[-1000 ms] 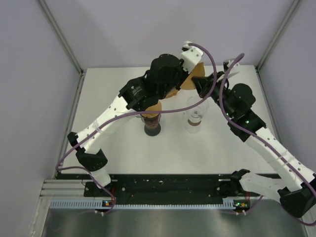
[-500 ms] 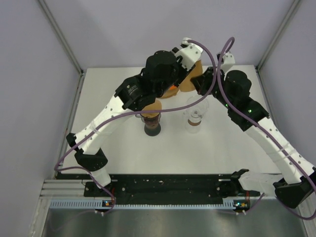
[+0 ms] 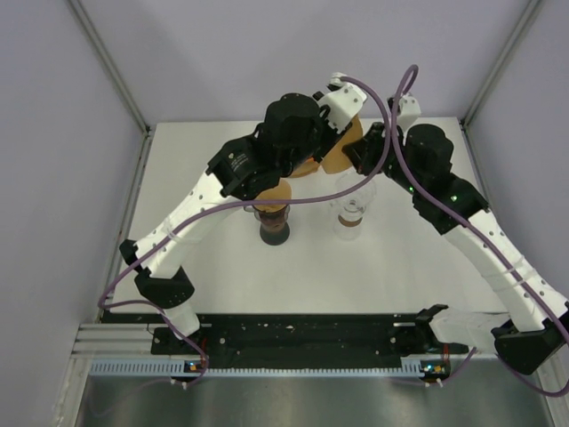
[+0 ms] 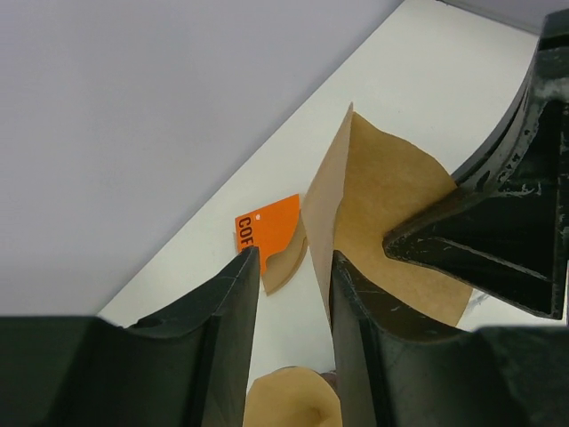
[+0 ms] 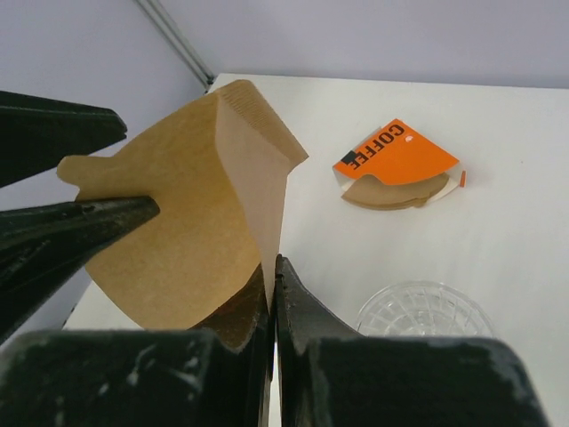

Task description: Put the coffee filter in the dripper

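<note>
A brown paper coffee filter (image 3: 338,155) hangs in the air at the back middle, between my two grippers. My right gripper (image 5: 272,277) is shut on its lower edge; the filter (image 5: 191,213) fans up and to the left. My left gripper (image 4: 293,285) is open, its fingers (image 5: 84,227) on either side of the filter's far tab; the filter's edge (image 4: 324,205) lies against its right finger. The clear glass dripper (image 3: 353,210) stands just below and in front, and its rim also shows in the right wrist view (image 5: 427,311).
An orange coffee filter packet (image 5: 397,157) with several filters lies on the table behind the dripper, and also shows in the left wrist view (image 4: 267,227). A second dripper (image 3: 274,213) with a brown filter in it stands on a dark base to the left.
My right arm has turned its gripper a little, almost on the spot. In the last half second almost nothing has moved.
</note>
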Motion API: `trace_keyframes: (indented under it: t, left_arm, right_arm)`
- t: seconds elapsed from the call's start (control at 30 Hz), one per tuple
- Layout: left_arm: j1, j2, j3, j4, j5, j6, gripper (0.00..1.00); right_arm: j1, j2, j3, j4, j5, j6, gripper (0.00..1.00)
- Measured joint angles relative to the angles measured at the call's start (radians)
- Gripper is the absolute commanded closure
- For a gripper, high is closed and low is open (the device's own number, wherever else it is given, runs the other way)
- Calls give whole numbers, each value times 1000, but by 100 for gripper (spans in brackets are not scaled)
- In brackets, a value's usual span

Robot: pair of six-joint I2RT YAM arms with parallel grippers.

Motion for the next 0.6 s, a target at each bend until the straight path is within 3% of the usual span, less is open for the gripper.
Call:
trace_keyframes:
  t: [0.23,0.3,0.37,0.6]
  left_arm:
    - [0,16,0,-17,21,-17,62]
    - [0,23,0,-18,20,-18,76]
    - [0,29,0,-18,15,-22,100]
    - [18,32,-1,-21,-42,-27,100]
  right_arm:
    - [0,5,18,-11,-30,-2,100]
    - [0,5,18,-18,-35,-5,100]
    - [0,5,18,-22,-38,-11,100]
    - [-46,5,18,-68,-27,-34,100]
